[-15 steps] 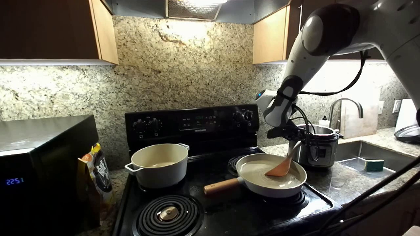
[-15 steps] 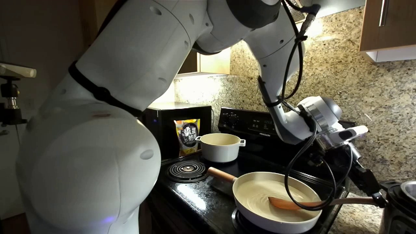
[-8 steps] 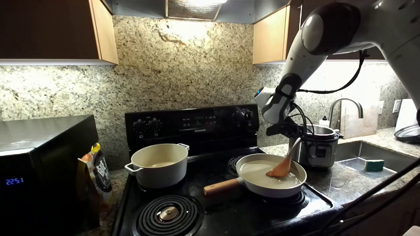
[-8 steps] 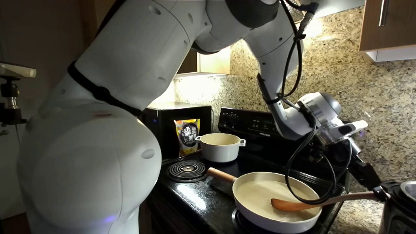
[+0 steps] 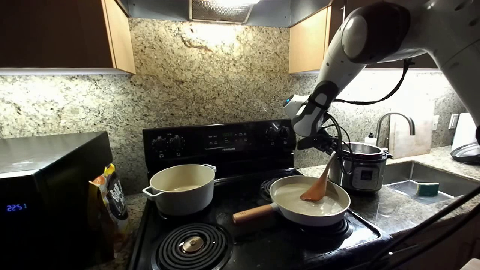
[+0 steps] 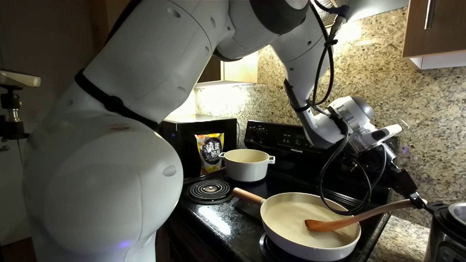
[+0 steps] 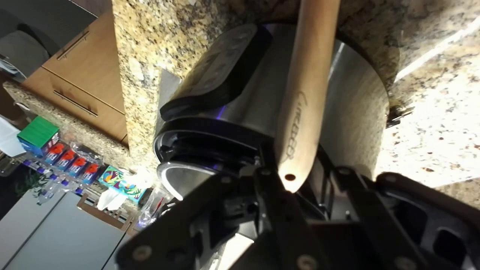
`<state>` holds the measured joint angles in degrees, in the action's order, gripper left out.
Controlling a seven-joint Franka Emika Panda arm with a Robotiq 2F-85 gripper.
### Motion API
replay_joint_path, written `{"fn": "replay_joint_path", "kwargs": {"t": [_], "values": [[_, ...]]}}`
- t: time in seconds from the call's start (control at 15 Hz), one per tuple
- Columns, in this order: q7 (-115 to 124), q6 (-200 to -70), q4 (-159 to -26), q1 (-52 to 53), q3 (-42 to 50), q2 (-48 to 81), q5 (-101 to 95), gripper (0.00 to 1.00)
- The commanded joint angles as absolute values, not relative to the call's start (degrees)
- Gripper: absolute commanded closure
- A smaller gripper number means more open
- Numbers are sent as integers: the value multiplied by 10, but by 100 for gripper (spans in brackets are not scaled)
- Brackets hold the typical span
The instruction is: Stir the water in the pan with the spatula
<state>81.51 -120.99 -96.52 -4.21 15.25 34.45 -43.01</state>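
Note:
The cream-white pan (image 5: pixel 296 215) sits on the right burner, its wooden handle pointing left; it also shows in an exterior view (image 6: pixel 291 249). Pale shallow water (image 5: pixel 288 195) covers its inside, also seen there (image 6: pixel 287 214). The orange-brown spatula (image 5: pixel 317 189) slants with its blade in the water and its handle rising over the rim (image 6: pixel 353 220). My gripper (image 6: pixel 417 201) is shut on the handle's far end, outside and above the pan. In the wrist view, the handle (image 7: pixel 307 86) lies between the fingers (image 7: pixel 298 157); the blade is out of view there.
A silver-black electric cooker (image 5: pixel 362 172) stands right beside the pan, close under my gripper, and fills much of the wrist view (image 7: pixel 270 93). A deeper cream pot (image 5: pixel 183 198) stands on the back left burner. A bag (image 6: pixel 211 153) leans by the microwave. A cable loops over the pan.
My gripper has moved up and slightly left, raising the handle end so the spatula tilts more steeply. The blade stays in the water, shifted only slightly. The pan has not moved.

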Motion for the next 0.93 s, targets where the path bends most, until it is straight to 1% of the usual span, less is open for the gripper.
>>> {"fn": "replay_joint_path", "kwargs": {"t": [0.0, 0.33, 0.87], "values": [[783, -1202, -959, -34, 138, 344, -426, 93], [768, -1205, -961, -22, 124, 340, -428, 93], [692, -1270, -983, -33, 118, 326, -424, 93]]}}
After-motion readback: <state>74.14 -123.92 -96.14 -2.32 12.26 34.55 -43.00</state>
